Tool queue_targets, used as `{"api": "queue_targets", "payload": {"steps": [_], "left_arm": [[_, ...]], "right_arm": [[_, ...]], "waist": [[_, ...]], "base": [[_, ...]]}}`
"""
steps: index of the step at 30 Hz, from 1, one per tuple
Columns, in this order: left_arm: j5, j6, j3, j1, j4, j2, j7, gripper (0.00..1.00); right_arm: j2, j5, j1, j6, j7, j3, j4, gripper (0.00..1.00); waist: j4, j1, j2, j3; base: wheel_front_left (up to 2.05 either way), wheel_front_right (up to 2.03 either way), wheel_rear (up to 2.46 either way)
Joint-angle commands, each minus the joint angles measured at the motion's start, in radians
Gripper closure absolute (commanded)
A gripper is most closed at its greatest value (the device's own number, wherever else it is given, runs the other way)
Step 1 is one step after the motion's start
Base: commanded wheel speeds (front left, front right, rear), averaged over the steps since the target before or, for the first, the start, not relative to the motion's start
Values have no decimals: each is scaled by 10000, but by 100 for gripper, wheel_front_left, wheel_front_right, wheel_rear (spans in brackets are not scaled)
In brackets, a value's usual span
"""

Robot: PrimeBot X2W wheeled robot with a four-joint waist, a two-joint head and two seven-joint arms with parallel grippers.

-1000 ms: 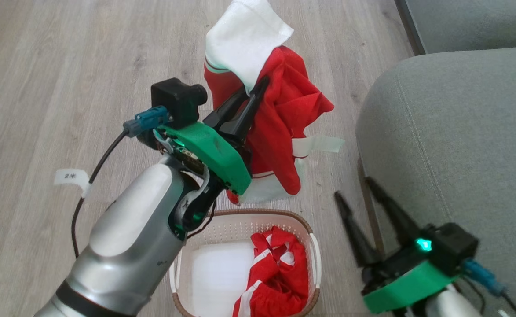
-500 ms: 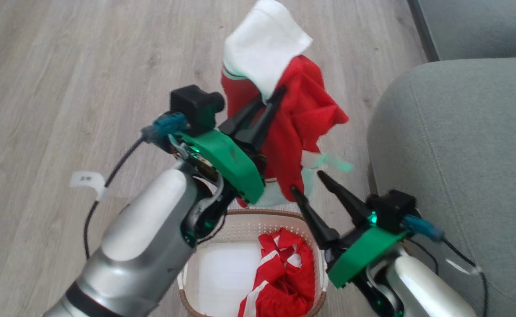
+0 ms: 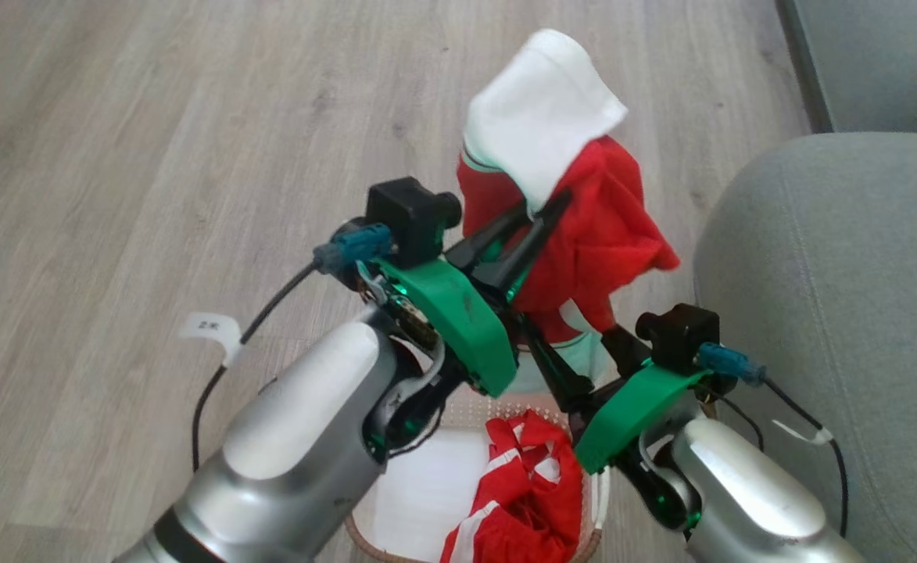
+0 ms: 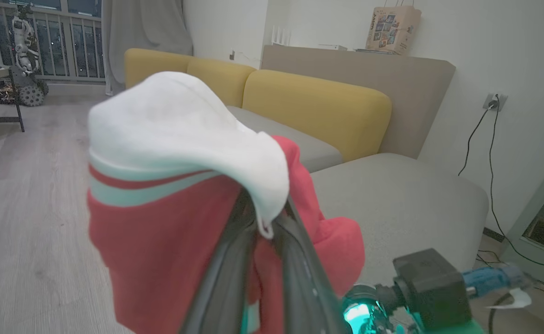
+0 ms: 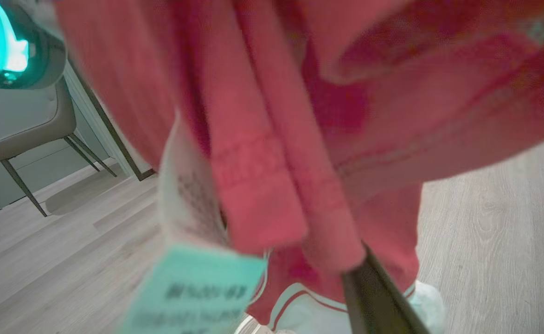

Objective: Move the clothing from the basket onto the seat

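Pinching the clothing (image 3: 583, 234) with the left end effector (image 3: 548, 205), fingers pressed together on a fold just under the white sleeve. Holding it high, likely so the cloth hangs clear of the basket (image 3: 466, 410) below. Leaving a second red garment (image 3: 532, 493) bunched in the basket's right side. Reaching in with the right end effector (image 3: 567, 336), spread wide around the dangling hem, probably to steady it. Yet to carry anything onto the seat (image 3: 841, 274), close by at right.
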Motion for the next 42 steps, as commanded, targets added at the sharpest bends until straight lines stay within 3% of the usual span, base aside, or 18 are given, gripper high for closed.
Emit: {"api": "queue_targets", "payload": {"steps": [1, 6, 7, 8, 9, 10, 24, 34, 35, 36, 37, 38, 39, 40, 42], "left_arm": [[-102, -69, 341, -342, -371, -14, 3, 100], [-193, -45, 214, -237, -346, -93, 23, 100], [-196, -32, 206, -223, -331, -92, 20, 100], [-192, -22, 200, -214, -317, -83, 13, 100], [-199, -11, 200, -201, -305, -78, 5, 100], [-203, -4, 201, -190, -300, -69, -5, 100], [-318, 206, 452, 90, -147, 293, -232, 100], [-351, 281, 354, 318, -320, 399, -240, 100], [-357, 291, 339, 366, -352, 425, -233, 93], [-357, 291, 339, 366, -352, 425, -233, 93], [-368, 307, 325, 418, -383, 444, -225, 80], [-375, 330, 311, 468, -410, 460, -215, 58], [-378, 363, 301, 519, -439, 475, -210, 19], [-388, 390, 292, 567, -472, 486, -203, 0], [-407, 418, 267, 647, -552, 514, -187, 0]], "right_arm": [[95, 55, -462, -2, -141, 55, -250, 0], [149, -132, -579, -2, -181, -263, -633, 0], [171, -202, -544, -2, -182, -354, -785, 5], [184, -270, -492, -2, -183, -431, -906, 40], [194, -331, -442, -2, -184, -486, -1017, 65], [201, -389, -396, -2, -184, -532, -1123, 100], [18, -900, 325, -2, -186, -1234, -2194, 100], [-264, -1437, 1162, -2, -187, -2573, -3262, 100], [-280, -1483, 1195, -2, -187, -2678, -3331, 100], [-280, -1483, 1195, -2, -187, -2678, -3331, 100], [-289, -1531, 1217, -2, -187, -2785, -3398, 100], [-292, -1572, 1238, -2, -187, -2886, -3465, 100], [-291, -1604, 1257, -2, -187, -2986, -3536, 100], [-297, -1646, 1277, -2, -187, -3089, -3611, 100], [-331, -1736, 1318, -2, -187, -3312, -3772, 100]], "waist": [[101, 0, 0, -22], [288, 0, 0, -10], [311, 0, 0, -2], [328, 0, 0, 6], [339, 0, 0, 12], [343, 0, 0, 20], [37, 0, 0, 48], [-277, 0, 0, 22], [-334, 0, 0, 17], [-334, 0, 0, 17], [-390, 0, 0, 13], [-443, 0, 0, 9], [-504, 0, 0, 5], [-566, 0, 0, 3], [-711, 0, 0, 15]], "base": [[0, 0, 0], [0, 0, 0], [0, 0, 0], [0, 0, 0], [0, 0, 0], [0, 0, 0], [0, 0, 0], [0, 0, 0], [0, 0, 0], [0, 0, 0], [0, 0, 0], [0, 0, 0], [0, 0, 0], [0, 0, 0], [0, 0, 0]]}}
